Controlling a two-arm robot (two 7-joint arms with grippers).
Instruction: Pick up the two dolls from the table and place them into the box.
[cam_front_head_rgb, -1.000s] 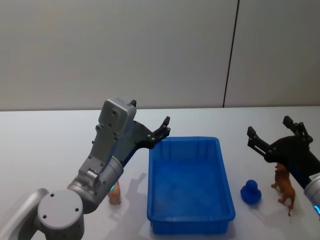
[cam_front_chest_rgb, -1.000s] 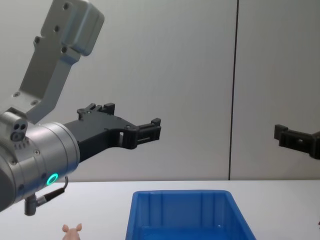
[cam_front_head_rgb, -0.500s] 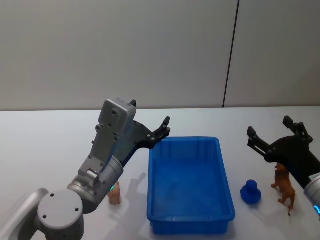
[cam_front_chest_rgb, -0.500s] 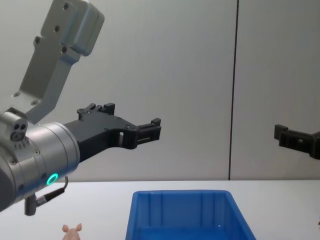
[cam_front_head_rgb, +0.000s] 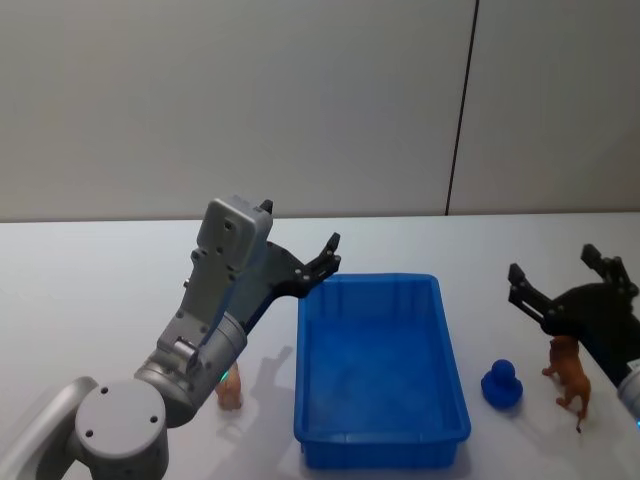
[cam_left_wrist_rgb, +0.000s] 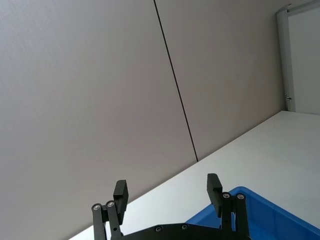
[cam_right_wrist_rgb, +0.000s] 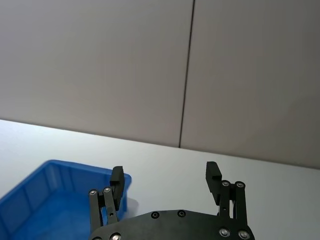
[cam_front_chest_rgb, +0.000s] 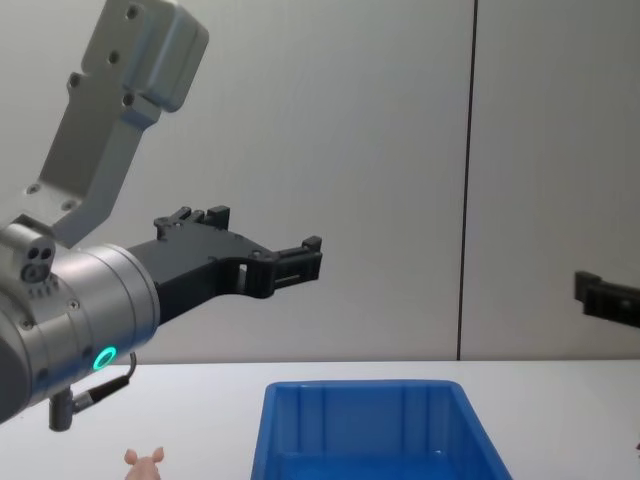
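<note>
Two light, rigid figures, we judge: pink doll (cam_front_head_rgb: 230, 390) left of box (cam_front_head_rgb: 370, 278), brown doll (cam_front_head_rgb: 570, 375) right; pinch across the trunk. Open and empty: left gripper (cam_front_head_rgb: 328, 256), right gripper (cam_front_head_rgb: 552, 265).

No readable text, labels, brands, numbers or signs are seen in any view.

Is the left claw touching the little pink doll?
Apart. The chest view shows the left claw open and held high in the air, while the pink doll is far below it, down on the table.
</note>
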